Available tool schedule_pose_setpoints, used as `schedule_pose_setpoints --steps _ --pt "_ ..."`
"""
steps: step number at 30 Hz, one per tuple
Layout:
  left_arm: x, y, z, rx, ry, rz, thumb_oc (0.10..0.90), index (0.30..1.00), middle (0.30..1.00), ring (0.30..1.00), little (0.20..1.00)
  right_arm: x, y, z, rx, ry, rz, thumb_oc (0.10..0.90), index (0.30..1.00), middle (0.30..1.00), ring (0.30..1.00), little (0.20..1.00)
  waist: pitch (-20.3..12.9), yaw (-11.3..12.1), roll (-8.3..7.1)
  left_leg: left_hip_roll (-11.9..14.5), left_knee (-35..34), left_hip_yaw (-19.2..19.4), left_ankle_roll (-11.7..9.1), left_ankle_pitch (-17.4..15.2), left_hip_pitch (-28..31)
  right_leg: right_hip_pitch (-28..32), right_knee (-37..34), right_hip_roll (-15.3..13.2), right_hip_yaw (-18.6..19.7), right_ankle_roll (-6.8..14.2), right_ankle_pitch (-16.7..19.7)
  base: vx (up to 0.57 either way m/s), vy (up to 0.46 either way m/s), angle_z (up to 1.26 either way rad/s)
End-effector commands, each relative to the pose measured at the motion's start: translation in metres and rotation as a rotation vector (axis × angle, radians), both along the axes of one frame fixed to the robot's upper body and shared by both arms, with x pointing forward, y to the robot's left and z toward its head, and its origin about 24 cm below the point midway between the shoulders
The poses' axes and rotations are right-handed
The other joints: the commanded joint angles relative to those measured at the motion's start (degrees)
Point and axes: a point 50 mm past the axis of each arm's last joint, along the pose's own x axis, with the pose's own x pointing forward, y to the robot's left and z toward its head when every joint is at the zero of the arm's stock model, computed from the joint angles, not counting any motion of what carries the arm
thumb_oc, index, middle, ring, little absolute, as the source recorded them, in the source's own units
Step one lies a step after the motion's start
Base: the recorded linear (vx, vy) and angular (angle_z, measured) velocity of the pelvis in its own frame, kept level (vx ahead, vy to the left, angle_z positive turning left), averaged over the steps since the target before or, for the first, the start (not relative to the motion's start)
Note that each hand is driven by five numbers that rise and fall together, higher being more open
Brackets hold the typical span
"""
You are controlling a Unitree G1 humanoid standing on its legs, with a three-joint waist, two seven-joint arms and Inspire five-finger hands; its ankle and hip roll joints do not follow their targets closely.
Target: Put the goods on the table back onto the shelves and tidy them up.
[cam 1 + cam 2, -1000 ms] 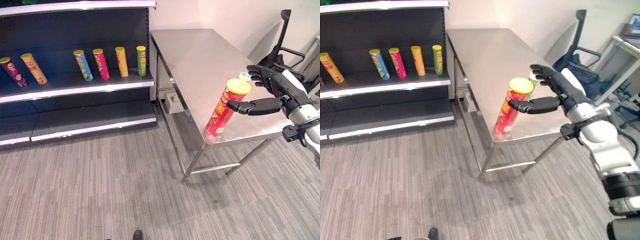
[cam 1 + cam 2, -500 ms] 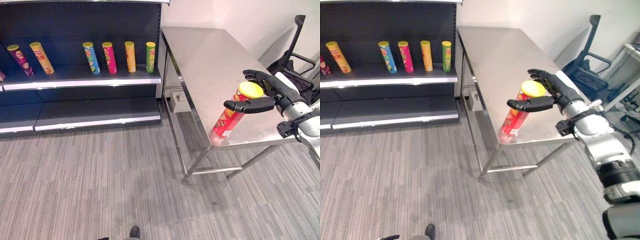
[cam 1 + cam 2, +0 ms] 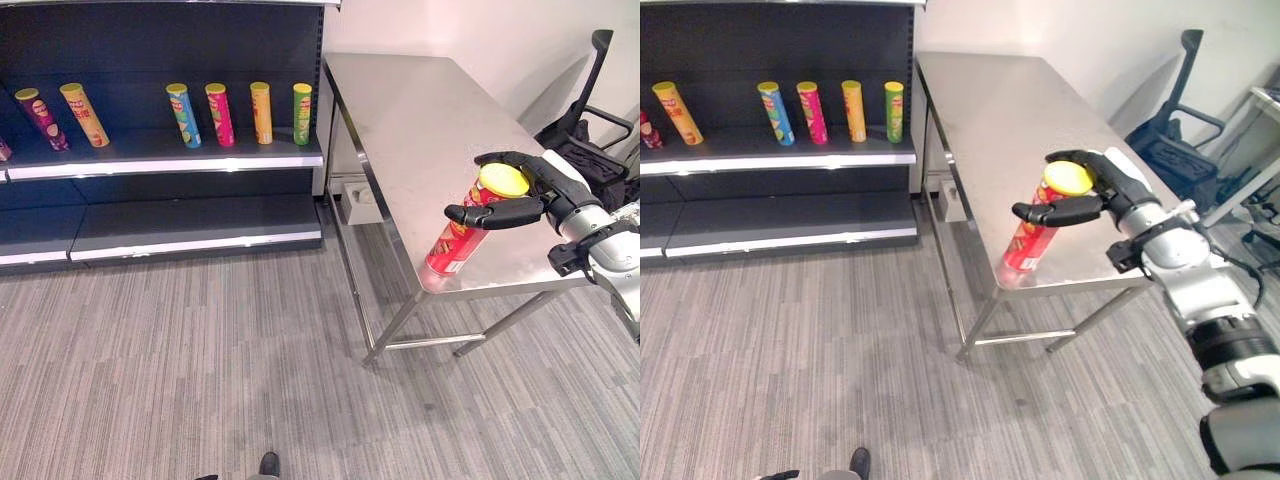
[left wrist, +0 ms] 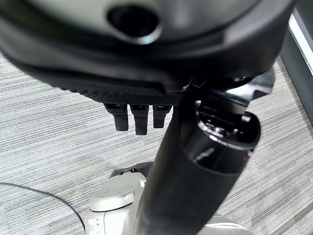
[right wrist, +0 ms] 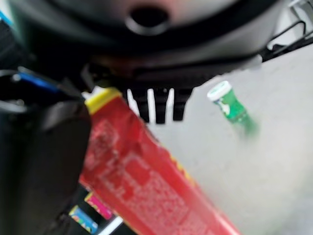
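Your right hand [image 3: 535, 190] curls around the top of the red can [image 3: 462, 232], which stands upright at the table's [image 3: 420, 120] near edge. A loose grip could drop it off that edge. Left hand [image 4: 139, 115] idle, fingers relaxed.

Dark robot hand [image 3: 1095, 190] on silver-grey arm (seemingly black-banded).

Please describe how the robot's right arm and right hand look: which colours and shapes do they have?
The right arm is silver-grey, built of rounded segments with darker black sections lower down and a small black bracket near the wrist. The right hand is dark, almost black, with slim jointed fingers, a long thumb and a pale cover on its back.
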Motion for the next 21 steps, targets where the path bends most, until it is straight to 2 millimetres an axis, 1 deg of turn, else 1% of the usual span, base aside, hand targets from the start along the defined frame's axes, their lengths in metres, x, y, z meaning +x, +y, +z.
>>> schedule_pose_setpoints --steps 1,3,4,5,6,8,10,13,16,18,19,20,21 --pt "0.002 -0.002 -0.001 0.0 -0.002 -0.029 0.8 0.9 0.9 0.9 0.9 0.007 0.011 0.056 -0.029 -0.204 0.025 0.4 0.3 0.3 0.3 0.3 -3.53 1.89 0.34 5.9 0.14 0.51 -4.93 -3.29 2.27 -1.85 2.03 -2.86 1.65 2.83 -0.1 0.0 0.0 0.0" --pt "0.002 -0.003 -0.001 0.0 -0.006 -0.021 0.8 0.9 0.9 0.9 0.9 0.004 0.012 0.055 -0.037 -0.222 0.028 0.4 0.3 0.3 0.3 0.3 -3.55 1.65 0.42 5.93 0.14 0.66 -4.92 -3.39 2.47 -1.78 2.0 -2.77 1.85 2.75 -0.22 0.0 -0.018 -0.01" --pt "0.002 -0.001 0.0 0.008 -0.013 -0.003 0.8 0.9 0.9 0.9 0.9 -0.004 0.019 0.058 -0.066 -0.277 0.054 0.4 0.3 0.3 0.3 0.3 -3.59 1.29 0.69 6.1 0.16 0.85 -4.95 -3.5 2.74 -1.71 1.91 -2.53 2.14 2.63 -0.51 0.01 -0.034 -0.01" --pt "0.002 -0.001 0.0 0.01 -0.013 -0.005 0.8 0.9 0.9 0.9 0.9 -0.005 0.019 0.057 -0.064 -0.277 0.052 0.4 0.3 0.3 0.3 0.3 -3.6 1.41 0.6 6.11 0.16 0.86 -4.95 -3.5 2.75 -1.71 1.91 -2.53 2.15 2.62 -0.51 0.01 -0.053 -0.01" --pt "0.001 -0.001 0.0 0.012 -0.02 0.017 0.8 0.9 0.9 0.9 0.9 -0.013 0.023 0.059 -0.083 -0.325 0.07 0.4 0.3 0.3 0.3 0.3 -3.62 1.08 0.92 6.31 0.29 0.95 -4.93 -3.62 2.91 -1.64 1.95 -2.34 2.3 2.52 -0.76 0.01 -0.039 -0.02" --pt "0.001 0.001 0.001 0.02 -0.025 0.047 0.8 0.9 0.9 0.9 0.9 -0.026 0.027 0.061 -0.078 -0.4 0.083 0.4 0.3 0.3 0.3 0.3 -3.85 0.78 1.03 6.48 0.29 0.99 -4.91 -3.48 2.9 -1.76 1.8 -2.18 2.44 2.38 -0.93 0.0 -0.053 0.0" --pt "0.001 0.004 0.002 0.028 -0.036 0.07 0.8 0.9 0.9 0.9 0.9 -0.038 0.029 0.064 -0.113 -0.453 0.088 0.4 0.3 0.3 0.3 0.3 -3.92 0.59 1.34 6.8 0.46 1.05 -5.0 -3.51 3.03 -1.71 1.78 -1.85 2.6 2.22 -1.28 0.0 -0.059 0.02" --pt "-0.001 0.006 0.003 0.034 -0.046 0.099 0.8 0.9 0.9 0.9 0.9 -0.055 0.028 0.072 -0.141 -0.552 0.072 0.4 0.3 0.3 0.3 0.3 -3.98 0.41 1.75 7.54 0.69 1.11 -5.26 -3.44 3.12 -1.52 1.48 -1.05 2.93 1.8 -1.9 0.0 -0.073 -0.02" --pt "-0.002 0.01 0.005 0.042 -0.061 0.135 0.8 0.9 0.9 0.9 0.9 -0.068 0.029 0.076 -0.15 -0.638 0.051 0.4 0.3 0.3 0.3 0.3 -3.63 0.2 2.44 8.66 1.09 1.12 -5.74 -3.32 3.15 -1.5 1.06 0.23 3.45 1.34 -2.66 0.0 -0.09 0.0" --pt "0.0 0.013 0.007 0.042 -0.086 0.167 0.8 0.9 0.9 0.9 0.9 -0.075 0.029 0.077 -0.135 -0.687 0.035 0.4 0.3 0.3 0.3 0.3 -3.14 0.32 2.6 9.46 2.09 0.76 -6.02 -3.17 2.21 -1.85 0.92 0.95 3.76 0.92 -3.13 -0.06 -0.094 -0.03" --pt "0.007 0.015 0.01 0.043 -0.121 0.183 0.8 0.9 0.9 0.9 0.9 -0.08 0.03 0.082 -0.121 -0.744 0.025 0.4 0.3 0.3 0.3 0.3 -1.88 0.31 2.64 10.01 3.91 -0.02 -6.58 -2.78 0.29 -2.3 0.83 1.32 3.67 0.59 -3.28 -0.11 -0.098 0.03" --pt "0.01 0.016 0.011 0.044 -0.133 0.188 0.8 0.9 0.9 0.9 0.9 -0.082 0.031 0.083 -0.098 -0.764 0.026 0.4 0.3 0.3 0.3 0.3 -1.5 0.31 2.44 10.06 4.96 -0.71 -6.61 -2.95 -0.84 -2.51 0.79 1.43 3.59 0.46 -3.2 -0.16 -0.077 0.15" --pt "0.016 0.018 0.014 0.043 -0.173 0.21 0.8 0.9 0.9 0.9 0.9 -0.084 0.034 0.085 -0.065 -0.801 0.038 0.4 0.3 0.3 0.3 0.3 -0.43 0.71 2.16 10.06 7.86 -2.74 -6.77 -3.96 -2.67 -2.79 0.79 1.65 3.69 0.37 -3.21 -0.11 -0.016 0.29"
